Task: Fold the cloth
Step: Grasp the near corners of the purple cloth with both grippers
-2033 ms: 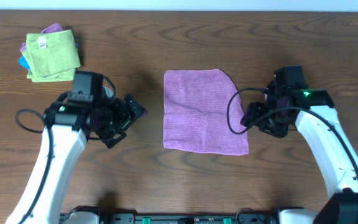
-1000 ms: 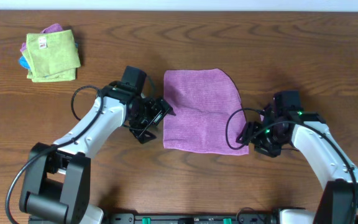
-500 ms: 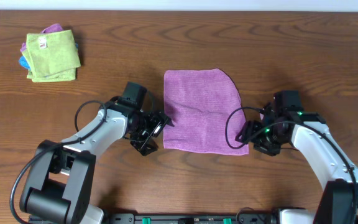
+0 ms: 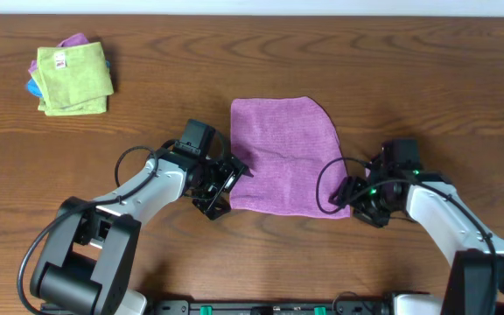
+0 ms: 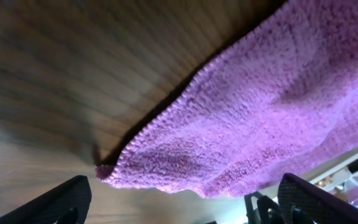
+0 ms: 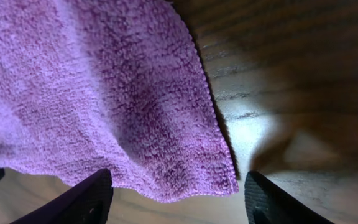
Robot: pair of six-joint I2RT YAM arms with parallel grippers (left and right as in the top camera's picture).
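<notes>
A purple cloth (image 4: 283, 156) lies flat in the middle of the wooden table. My left gripper (image 4: 227, 189) is open at the cloth's near left corner, its fingers (image 5: 48, 202) spread on either side of that corner (image 5: 166, 165). My right gripper (image 4: 352, 200) is open at the cloth's near right corner, its fingers (image 6: 82, 199) straddling the corner (image 6: 185, 168). Neither gripper holds the cloth.
A stack of folded cloths (image 4: 70, 75), green on top with purple and blue beneath, sits at the far left of the table (image 4: 409, 70). The table's near edge lies just behind both arms.
My left gripper has swung right from the left side to the cloth's near left corner. My right gripper has come down and in to the near right corner. The cloth has not moved.
</notes>
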